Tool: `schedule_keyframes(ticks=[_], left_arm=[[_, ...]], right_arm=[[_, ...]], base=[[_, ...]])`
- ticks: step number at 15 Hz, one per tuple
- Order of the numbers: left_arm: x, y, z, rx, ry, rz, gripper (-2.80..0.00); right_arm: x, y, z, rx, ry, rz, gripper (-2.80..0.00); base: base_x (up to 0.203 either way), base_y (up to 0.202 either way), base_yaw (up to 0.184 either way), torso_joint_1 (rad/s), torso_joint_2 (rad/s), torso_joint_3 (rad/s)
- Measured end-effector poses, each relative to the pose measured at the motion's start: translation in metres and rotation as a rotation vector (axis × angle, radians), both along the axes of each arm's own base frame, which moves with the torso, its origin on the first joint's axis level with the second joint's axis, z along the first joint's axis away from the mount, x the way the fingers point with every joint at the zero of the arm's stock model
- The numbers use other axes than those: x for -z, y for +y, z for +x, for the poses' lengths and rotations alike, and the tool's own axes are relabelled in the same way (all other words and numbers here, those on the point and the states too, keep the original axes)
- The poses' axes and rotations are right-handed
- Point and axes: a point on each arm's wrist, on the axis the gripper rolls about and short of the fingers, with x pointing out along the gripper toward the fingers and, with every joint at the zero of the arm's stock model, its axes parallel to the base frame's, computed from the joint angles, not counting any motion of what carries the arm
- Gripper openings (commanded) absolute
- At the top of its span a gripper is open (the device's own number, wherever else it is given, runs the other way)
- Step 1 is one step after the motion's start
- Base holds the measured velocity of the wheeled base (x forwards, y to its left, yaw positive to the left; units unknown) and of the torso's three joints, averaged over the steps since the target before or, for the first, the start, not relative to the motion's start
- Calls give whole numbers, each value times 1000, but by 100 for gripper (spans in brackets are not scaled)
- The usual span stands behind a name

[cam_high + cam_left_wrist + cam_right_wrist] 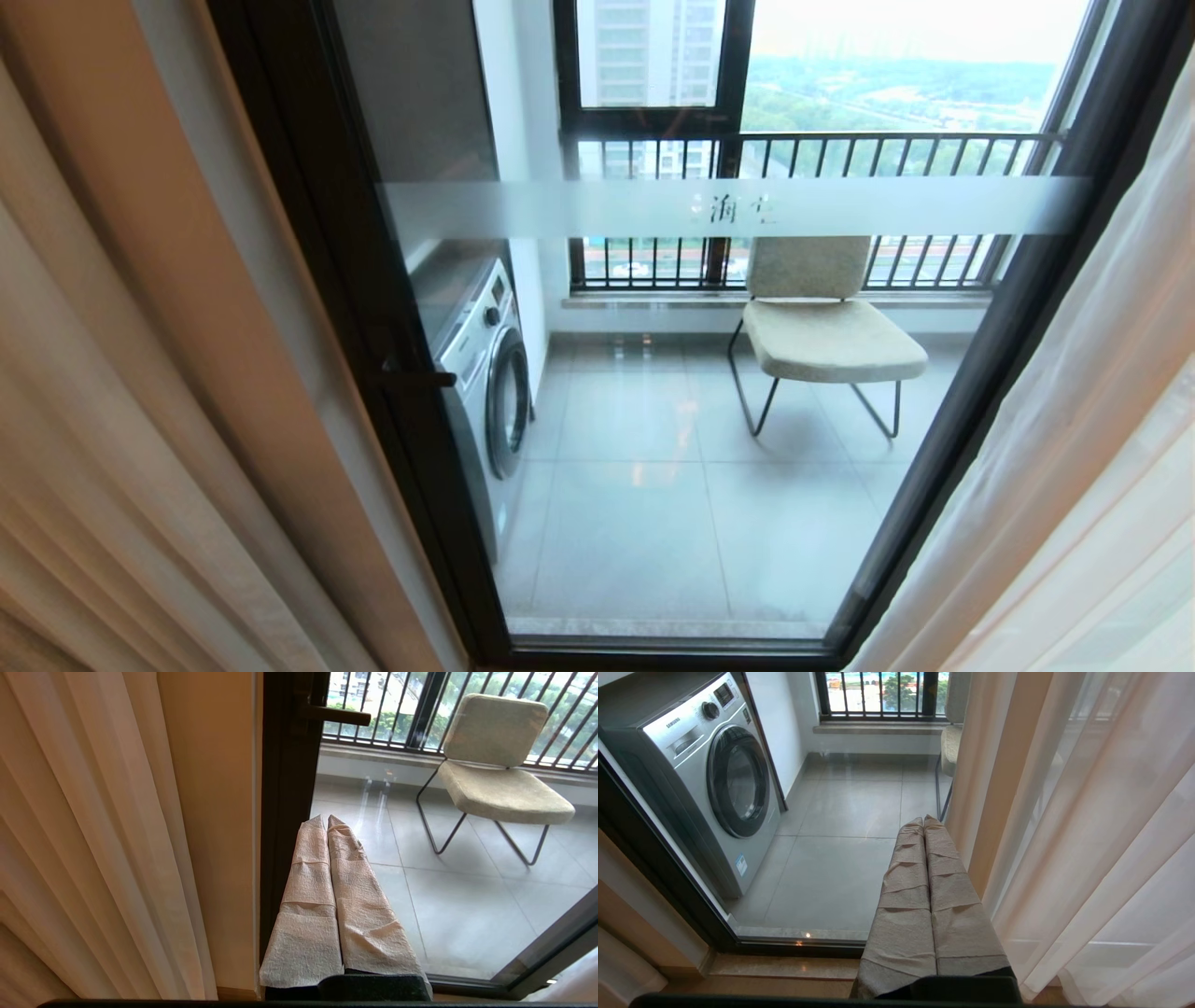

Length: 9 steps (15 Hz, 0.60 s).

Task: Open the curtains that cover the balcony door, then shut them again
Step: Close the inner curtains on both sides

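Hanging drawn back at both sides, the curtains point(121, 439) leave the balcony door point(653, 420) uncovered, sheers point(1074, 485) bunched on the right. Beyond the glass stand a washer point(485, 373) and chair point(822, 322). The left gripper point(325, 820) and right gripper point(923, 820) are each pressed closed, holding nothing.
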Motion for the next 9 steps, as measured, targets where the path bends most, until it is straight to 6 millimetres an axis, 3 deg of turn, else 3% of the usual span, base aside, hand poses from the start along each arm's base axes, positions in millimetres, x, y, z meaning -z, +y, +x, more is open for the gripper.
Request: schedule_keyframes(ticks=[4, 9], left_arm=[[-5, 0, -1, 5, -16, 20, -280], [-40, 0, -17, -3, -66, 22, -280]], right_arm=[[0, 0, 0, 0, 0, 0, -280], [0, 0, 0, -1, 0, 0, -280]], base=[[0, 0, 0, 0, 0, 0], [0, 0, 0, 0, 0, 0]])
